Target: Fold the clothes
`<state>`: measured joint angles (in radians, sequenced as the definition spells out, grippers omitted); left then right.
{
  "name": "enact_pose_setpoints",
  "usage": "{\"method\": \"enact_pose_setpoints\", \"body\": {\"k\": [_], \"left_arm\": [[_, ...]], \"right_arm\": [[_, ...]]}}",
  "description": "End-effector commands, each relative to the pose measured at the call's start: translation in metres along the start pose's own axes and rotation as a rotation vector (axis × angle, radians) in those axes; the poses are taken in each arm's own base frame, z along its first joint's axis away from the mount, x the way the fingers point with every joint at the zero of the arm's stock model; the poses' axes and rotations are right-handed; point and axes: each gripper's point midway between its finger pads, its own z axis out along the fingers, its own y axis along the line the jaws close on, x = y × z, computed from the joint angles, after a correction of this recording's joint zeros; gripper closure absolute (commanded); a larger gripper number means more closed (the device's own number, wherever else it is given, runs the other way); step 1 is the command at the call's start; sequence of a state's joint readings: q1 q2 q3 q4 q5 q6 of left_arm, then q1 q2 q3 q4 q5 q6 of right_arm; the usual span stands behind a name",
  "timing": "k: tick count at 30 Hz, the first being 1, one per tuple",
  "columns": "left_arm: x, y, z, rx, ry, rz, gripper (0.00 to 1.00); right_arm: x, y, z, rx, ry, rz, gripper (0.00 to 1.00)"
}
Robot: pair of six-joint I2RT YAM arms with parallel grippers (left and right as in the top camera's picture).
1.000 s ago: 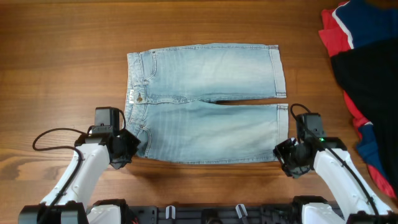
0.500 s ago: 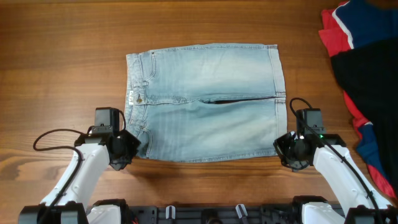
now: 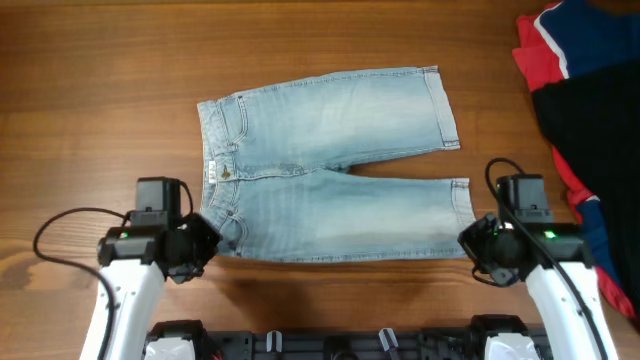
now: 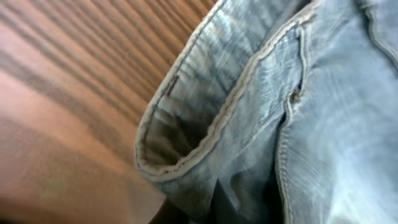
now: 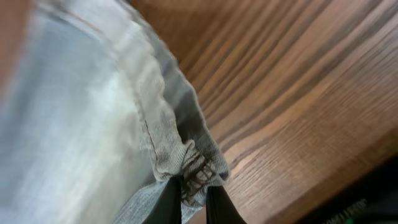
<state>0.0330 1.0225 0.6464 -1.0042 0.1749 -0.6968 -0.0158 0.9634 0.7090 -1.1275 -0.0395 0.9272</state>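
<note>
In the middle of the brown wooden table [image 3: 100, 80], near edge lifted by both grippers: pale blue jeans [image 3: 330, 165]. Waistband [image 3: 212, 170] to the left, both legs pointing to the right, with a small V-shaped gap between the leg ends. Far leg tilted a little away from the near one.

At the near corner of the waistband, the left gripper [image 3: 205, 240]. Seen from the left wrist, that corner pulled up and open like a little mouth, with the cloth tucked down between dark fingers (mostly hidden by denim). Pinching the jeans, as far as can be seen.

At the near corner of the near leg's hem [image 5: 186, 165], the right gripper [image 5: 189, 200]. Two black fingers [image 5: 166, 202] squeezed together on the frayed corner of the hem, raised well above the wood.

At the right edge of the table, well apart from the jeans, a pile of red, navy and black clothes [image 3: 585, 100]. Beside the left arm, a thin black cable [image 3: 60, 225] in a loop.
</note>
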Motion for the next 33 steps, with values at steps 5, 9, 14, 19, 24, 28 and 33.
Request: {"method": "enact_pose_setpoints", "body": {"k": [5, 9, 14, 19, 24, 28, 33], "left_arm": [[0.014, -0.003, -0.054, 0.052, -0.032, 0.045, 0.96], [0.019, -0.003, -0.076, 0.098, -0.087, 0.057, 0.96], [-0.021, -0.027, -0.088, 0.184, -0.273, 0.04, 0.96], [-0.067, -0.06, -0.088, 0.237, -0.397, 0.057, 0.96], [-0.1, -0.076, -0.046, 0.178, -0.363, 0.044, 0.96], [-0.116, -0.081, -0.009, 0.138, -0.318, 0.002, 0.96], [-0.129, -0.089, 0.01, 0.147, -0.315, -0.045, 0.96]], "right_arm": [[-0.034, 0.013, -0.072, -0.063, -0.215, -0.08, 0.96], [-0.049, 0.031, -0.102, -0.117, -0.29, -0.138, 0.96], [-0.076, 0.068, -0.105, -0.121, -0.313, -0.266, 0.96], [-0.119, 0.124, -0.092, -0.109, -0.326, -0.374, 0.96], [-0.151, 0.177, -0.063, -0.148, -0.335, -0.493, 0.96], [-0.167, 0.197, -0.035, -0.156, -0.346, -0.499, 0.96], [-0.177, 0.211, -0.01, -0.162, -0.35, -0.5, 0.96]]}}
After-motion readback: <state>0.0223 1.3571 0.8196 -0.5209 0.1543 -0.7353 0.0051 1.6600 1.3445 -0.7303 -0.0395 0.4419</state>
